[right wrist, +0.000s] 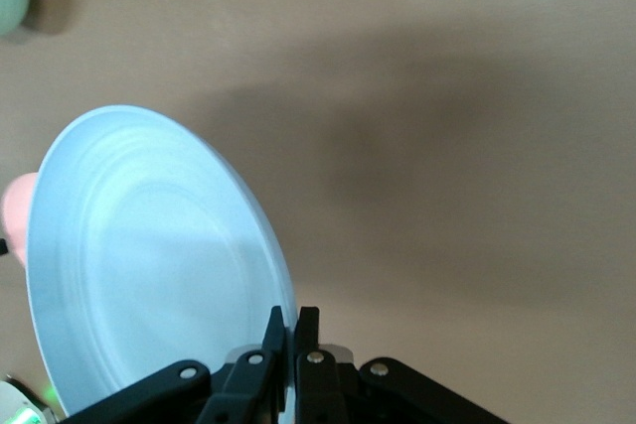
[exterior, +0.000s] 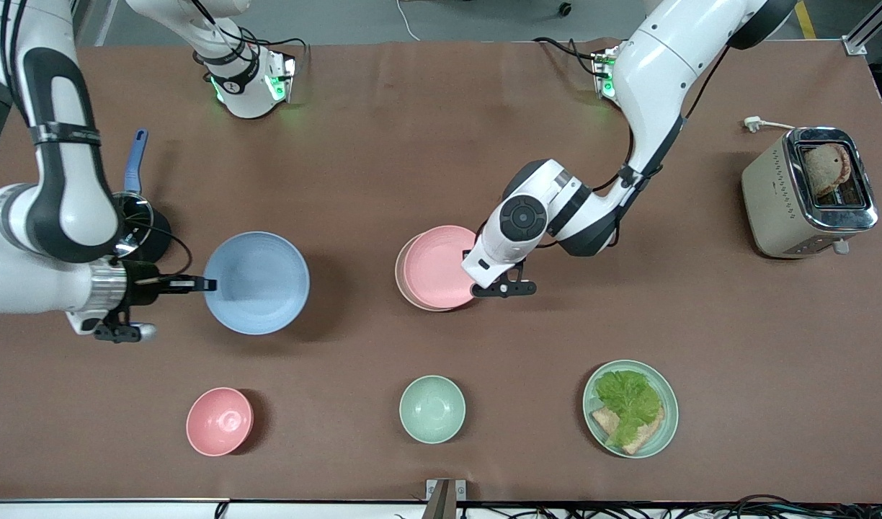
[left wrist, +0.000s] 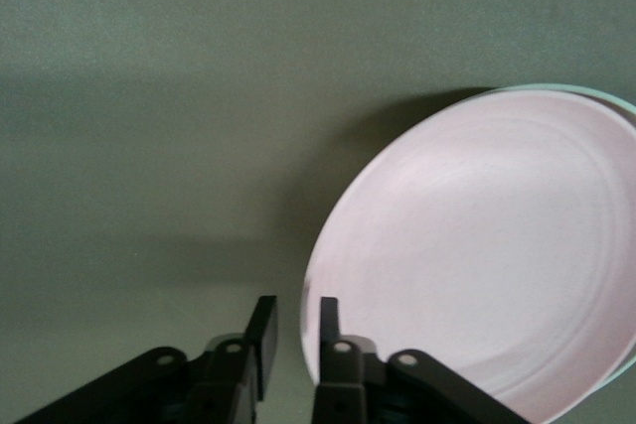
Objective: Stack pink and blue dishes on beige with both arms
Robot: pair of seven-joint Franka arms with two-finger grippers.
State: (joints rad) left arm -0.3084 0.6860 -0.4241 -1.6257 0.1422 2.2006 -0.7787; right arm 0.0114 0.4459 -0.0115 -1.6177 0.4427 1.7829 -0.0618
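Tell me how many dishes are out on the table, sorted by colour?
Pink: 2, a plate and a small bowl
Blue: 1, a plate
Beige: 1, a plate lying under the pink one, only its edge showing
Green: 2, a small bowl and a plate with lettuce
Total: 6

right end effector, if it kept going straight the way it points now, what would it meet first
The right end effector, shut on the blue plate's rim, points steeply down at the bare table left of the pink plate on the beige plate. Probably the table, though heights are unclear.
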